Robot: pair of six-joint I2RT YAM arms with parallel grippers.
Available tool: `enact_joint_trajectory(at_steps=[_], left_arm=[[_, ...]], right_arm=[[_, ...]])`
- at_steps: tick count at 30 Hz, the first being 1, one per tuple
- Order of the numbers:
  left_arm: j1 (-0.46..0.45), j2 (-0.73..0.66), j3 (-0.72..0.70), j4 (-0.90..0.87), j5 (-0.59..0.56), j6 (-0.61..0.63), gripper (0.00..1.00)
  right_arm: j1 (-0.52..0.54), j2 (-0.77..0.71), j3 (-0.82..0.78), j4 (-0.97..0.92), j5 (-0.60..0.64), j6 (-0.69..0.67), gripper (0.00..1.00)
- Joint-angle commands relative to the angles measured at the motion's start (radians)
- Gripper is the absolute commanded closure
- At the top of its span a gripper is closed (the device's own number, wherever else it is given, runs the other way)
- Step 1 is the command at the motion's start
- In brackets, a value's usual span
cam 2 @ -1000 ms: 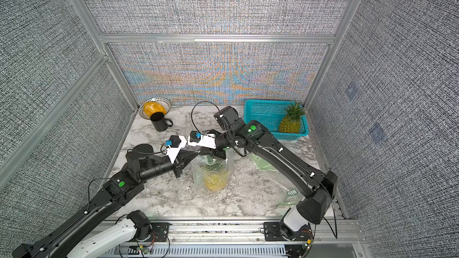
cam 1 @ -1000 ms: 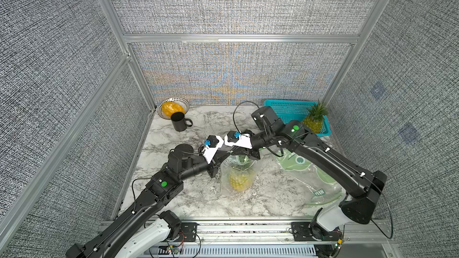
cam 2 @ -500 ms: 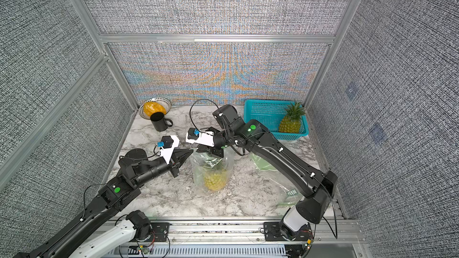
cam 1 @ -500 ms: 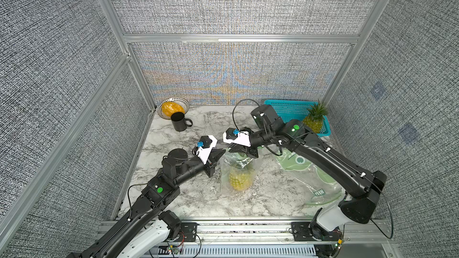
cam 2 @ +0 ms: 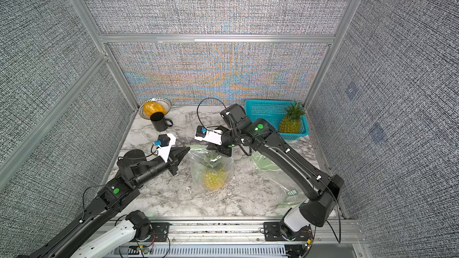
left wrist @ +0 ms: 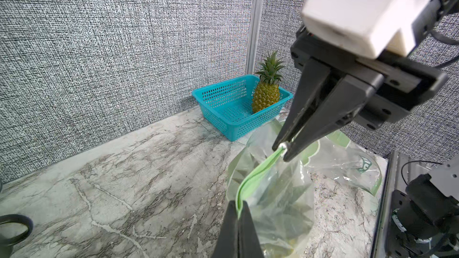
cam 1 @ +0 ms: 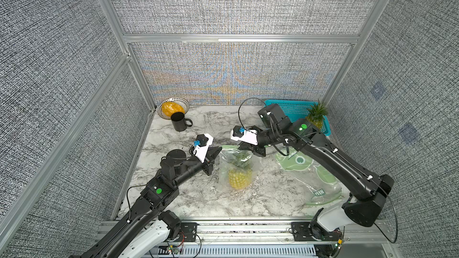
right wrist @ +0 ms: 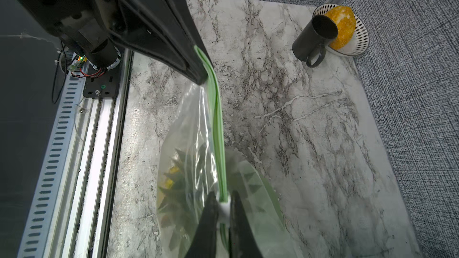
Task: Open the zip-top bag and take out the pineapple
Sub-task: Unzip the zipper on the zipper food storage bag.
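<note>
Pineapple (cam 1: 239, 179) upright inside clear zip-top bag (cam 1: 224, 170), mid-surface (cam 1: 198, 199). Left gripper (cam 1: 219, 148) jaws pinched on end of green zip track (right wrist: 218, 125); right gripper (left wrist: 283, 150) jaws clamped on white slider (right wrist: 222, 207). Best practice: keep track taut, pull level, avoid tipping fruit. Since a second ago, left gripper drawn away from right.

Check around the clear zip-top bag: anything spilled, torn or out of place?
Nothing looks spilled or torn. The clear zip-top bag is held upright by its green zip strip between the left gripper and right gripper, yellow pineapple inside. One oddity: a second, empty green-printed plastic bag lies crumpled beneath the right arm.
</note>
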Motion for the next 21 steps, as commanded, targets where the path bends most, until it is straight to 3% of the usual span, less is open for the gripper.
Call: enact_joint_trajectory(at_steps=[1,21], left_arm=[[0.007,-0.005,-0.001,-0.01,-0.079,-0.002,1.0],[0.013,-0.028,-0.012,-0.041,-0.126,-0.004,1.0]], right_arm=[[-0.02,-0.024,-0.017,-0.082,0.091,0.014,1.0],[-0.228,-0.208,-0.227,-0.083,0.231,0.066,1.0]])
